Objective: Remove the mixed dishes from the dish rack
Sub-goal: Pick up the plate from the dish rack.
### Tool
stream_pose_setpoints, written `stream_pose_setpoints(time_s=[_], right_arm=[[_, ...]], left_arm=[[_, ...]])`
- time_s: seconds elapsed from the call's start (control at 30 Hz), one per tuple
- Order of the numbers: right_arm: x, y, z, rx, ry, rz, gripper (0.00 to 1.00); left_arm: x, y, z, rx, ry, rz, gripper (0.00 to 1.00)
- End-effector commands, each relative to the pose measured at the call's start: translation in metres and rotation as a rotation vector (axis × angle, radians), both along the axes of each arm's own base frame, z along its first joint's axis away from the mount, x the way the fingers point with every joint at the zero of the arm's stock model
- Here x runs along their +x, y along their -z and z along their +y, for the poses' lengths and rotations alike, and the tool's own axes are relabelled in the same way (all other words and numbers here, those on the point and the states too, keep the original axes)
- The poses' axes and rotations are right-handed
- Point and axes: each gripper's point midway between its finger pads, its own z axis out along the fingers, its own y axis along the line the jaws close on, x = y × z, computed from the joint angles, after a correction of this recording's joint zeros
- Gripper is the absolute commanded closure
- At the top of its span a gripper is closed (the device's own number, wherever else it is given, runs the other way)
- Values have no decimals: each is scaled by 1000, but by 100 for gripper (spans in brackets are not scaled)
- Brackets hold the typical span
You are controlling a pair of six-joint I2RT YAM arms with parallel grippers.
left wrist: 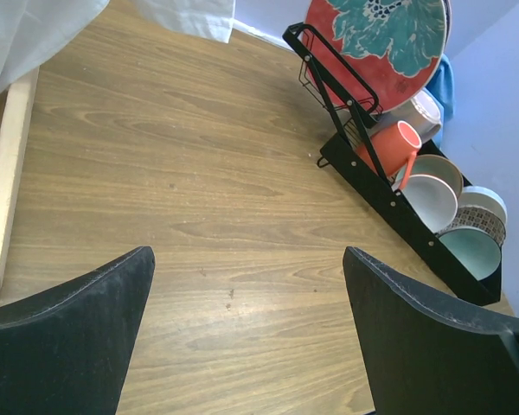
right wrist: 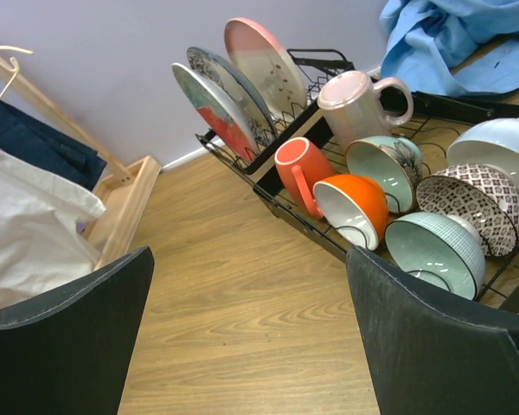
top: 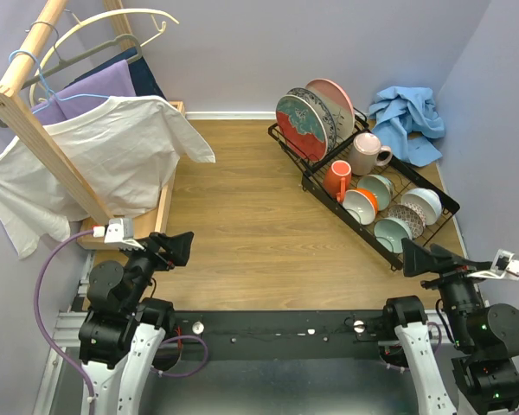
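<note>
The black wire dish rack (top: 376,245) stands at the table's right, angled toward the back. Three patterned plates (top: 303,125) stand upright in its far slots, the rearmost one pink and cream (right wrist: 264,65). A pink mug (right wrist: 356,105), an orange mug (right wrist: 298,173) and several bowls fill the near section, among them an orange bowl (right wrist: 355,207) and a pale-green bowl (right wrist: 432,251). My left gripper (top: 175,249) hangs open over bare wood (left wrist: 249,337), well left of the rack. My right gripper (top: 419,259) is open and empty just before the rack's near end (right wrist: 249,337).
A wooden clothes stand (top: 43,130) with a white shirt (top: 95,160) on hangers fills the left side; its wooden base (top: 166,203) lies along the table's left edge. A crumpled blue cloth (top: 406,117) sits behind the rack against the purple wall.
</note>
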Motion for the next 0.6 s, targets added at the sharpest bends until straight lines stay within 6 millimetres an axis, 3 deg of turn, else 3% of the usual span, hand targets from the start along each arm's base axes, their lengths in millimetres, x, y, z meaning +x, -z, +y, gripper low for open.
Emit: stream_pose_setpoints(time_s=[0.0,0.13,0.3,0.43,0.57], right_arm=[[-5,7,14,3,-77,30,0],[-3,10,22,7,-122,32,0],[10,9,16,17,-78,31,0],[30,10,14,-16,-60,45,0],[64,17,24,-141,-120,118,0]], left_arm=[[5,-1,3,-12,-23,-16,1],[10,3,-1,-7,-5,5,1],[15,3,-8,18,37,20,1],[27,2,-13,30,61,28,1],[38,3,-24,-7,102,52,1]])
